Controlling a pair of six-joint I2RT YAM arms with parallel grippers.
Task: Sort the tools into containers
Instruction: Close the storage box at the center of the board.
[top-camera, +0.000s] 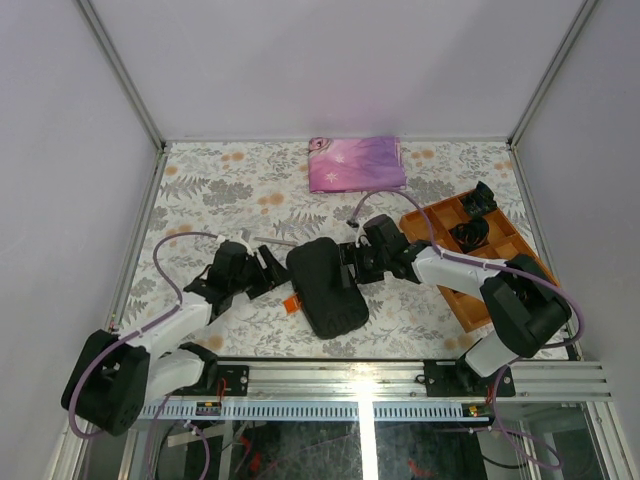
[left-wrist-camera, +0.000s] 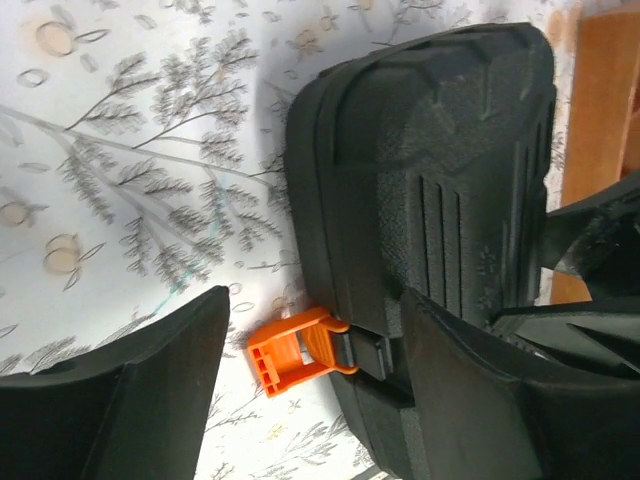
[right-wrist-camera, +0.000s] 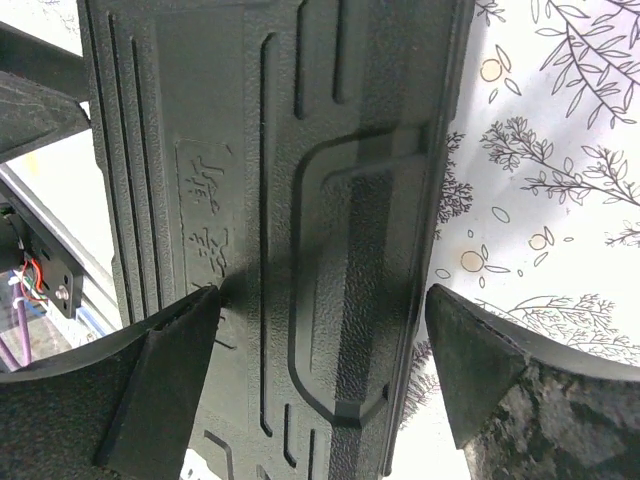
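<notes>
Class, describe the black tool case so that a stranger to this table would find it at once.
On the floral table, look to the middle, nearer than the pink cloth and left of the wooden tray. There lies the tool case, shut: the one big black ribbed shell, an orange latch jutting from its left side.

Closed black case (top-camera: 327, 287), lying flat

We show a black ribbed case (top-camera: 325, 285) with an orange latch (left-wrist-camera: 295, 350), a white leaf-patterned table (top-camera: 220, 190), pink-purple cloth (top-camera: 356, 163) and orange-brown tray (top-camera: 515, 245).
</notes>
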